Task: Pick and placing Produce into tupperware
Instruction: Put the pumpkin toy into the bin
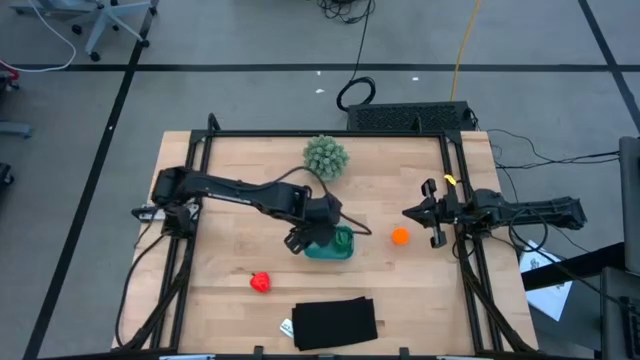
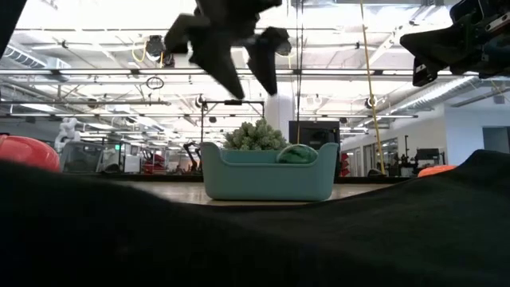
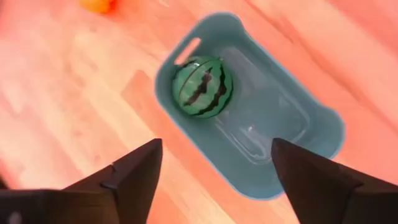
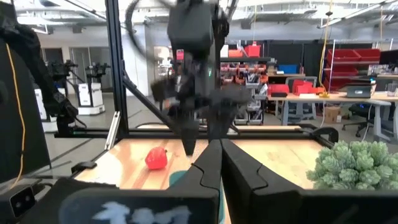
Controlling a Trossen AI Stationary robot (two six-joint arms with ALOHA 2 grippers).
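Directly beneath the left gripper (image 3: 211, 171), whose two dark wedge-shaped fingers stand wide apart and hold nothing, sits the tupperware (image 3: 311, 134), a shallow teal-blue plastic tub with rounded corners, a slot handle in one end and a glossy, smooth floor. Inside it, at the handle end and just ahead of the open jaws, lies the dark green striped piece (image 3: 202, 87), a smooth round ball with jagged dark stripes like a small melon. In the low view the same gripper (image 2: 243, 68) hangs in the air above the tub (image 2: 267, 179), clear of its rim.

Beyond the tub, farther ahead of those jaws, the orange ball (image 1: 400, 237) rests on the pale wooden table (image 1: 230, 160), just in front of the right gripper (image 1: 425, 213), which waits at the table's right edge with its fingers pressed together and nothing between them. The red lumpy piece (image 1: 260, 282) lies well apart from both grippers on the bare wood, near a flat black rectangle (image 1: 335, 322). A pale green spiky ball (image 1: 326, 156) stands behind the tub, well clear of either set of jaws.
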